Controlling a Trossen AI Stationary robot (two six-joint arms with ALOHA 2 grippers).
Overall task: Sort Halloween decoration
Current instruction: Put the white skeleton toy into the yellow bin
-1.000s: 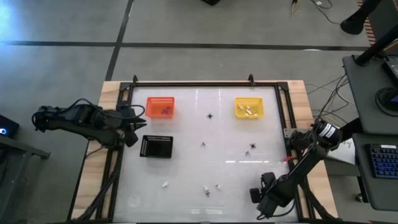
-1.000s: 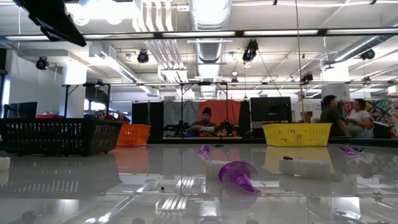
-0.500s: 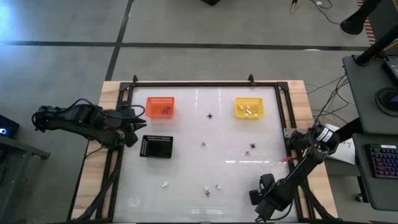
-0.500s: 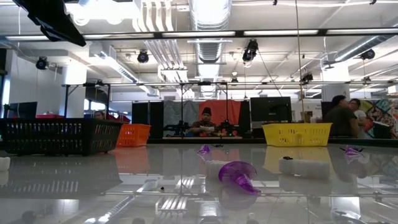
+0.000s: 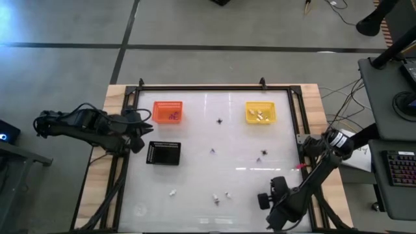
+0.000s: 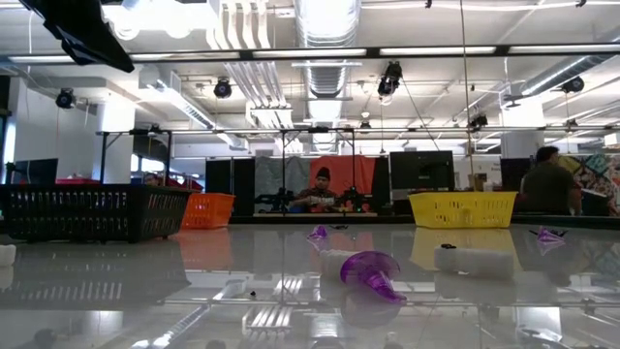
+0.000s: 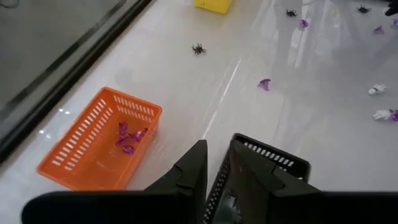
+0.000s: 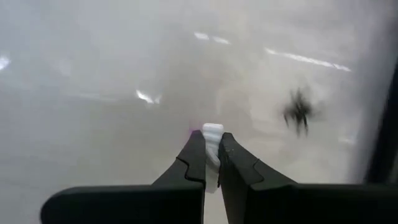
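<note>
The right gripper (image 5: 263, 200) sits at the table's (image 5: 195, 214) near right, shut on a small trinket (image 8: 212, 133) pinched between its fingertips. Just to its left lie two more trinkets (image 5: 221, 197), with another (image 5: 173, 192) farther left. A spider (image 8: 299, 109) lies on the table beyond the fingertips. Far across from this gripper stands one basket (image 5: 260, 112) with pieces in it. The left gripper (image 5: 140, 136) hangs at the table's left edge: a tray (image 5: 163, 153) is just beside it, and another basket (image 5: 168, 112) holding trinkets (image 7: 129, 138) stands close by on its far side.

Open industrial lab or workshop: exposed ceiling ducts (image 6: 325, 39), monitors (image 6: 421, 171) on benches (people beyond)
</note>
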